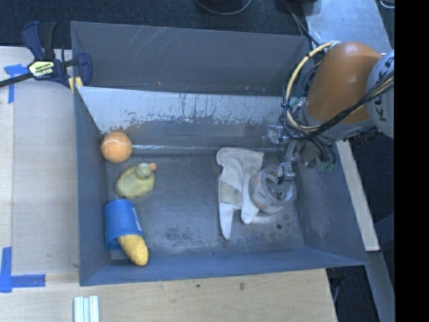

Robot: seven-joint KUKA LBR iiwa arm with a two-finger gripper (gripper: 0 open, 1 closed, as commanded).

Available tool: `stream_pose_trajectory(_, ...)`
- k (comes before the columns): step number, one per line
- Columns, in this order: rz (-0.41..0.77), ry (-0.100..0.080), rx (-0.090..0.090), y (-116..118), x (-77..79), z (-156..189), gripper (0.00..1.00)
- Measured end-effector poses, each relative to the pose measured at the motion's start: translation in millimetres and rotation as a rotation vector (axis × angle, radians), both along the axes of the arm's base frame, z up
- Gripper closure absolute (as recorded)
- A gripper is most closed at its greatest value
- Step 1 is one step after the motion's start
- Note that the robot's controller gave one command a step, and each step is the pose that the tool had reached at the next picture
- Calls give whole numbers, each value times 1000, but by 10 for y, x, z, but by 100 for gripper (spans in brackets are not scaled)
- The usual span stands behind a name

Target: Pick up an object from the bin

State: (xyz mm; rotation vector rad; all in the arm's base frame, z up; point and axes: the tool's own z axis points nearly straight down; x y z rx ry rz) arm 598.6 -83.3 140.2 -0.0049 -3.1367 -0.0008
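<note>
My gripper (284, 174) hangs low at the right side of the bin, right above a grey ring-shaped thing (267, 200) that lies on the floor there. The ring rests against the right edge of a crumpled white cloth (233, 183), which stretches from the middle of the bin toward the front. The gripper's tip seems to touch or sit just inside the ring's far rim.
Along the left wall lie an orange ball (116, 147), a yellow-green rubber duck (136, 182), a blue cup (120, 222) on its side and a yellow corn cob (135, 249). The arm with its orange cover and cables hangs over the bin's right rim.
</note>
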Motion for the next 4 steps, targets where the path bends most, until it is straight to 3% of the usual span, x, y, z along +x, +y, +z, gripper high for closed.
stream_pose_trajectory(1, 2, -8, -1, 2, 20, 50, 0)
stream_pose_trajectory(2, 279, -12, -2, 171, 149, -391, 0)
stream_pose_trajectory(3, 536, -12, -1, 155, 234, -691, 0)
stream_pose_trajectory(4, 712, -16, -5, 342, 114, -687, 0)
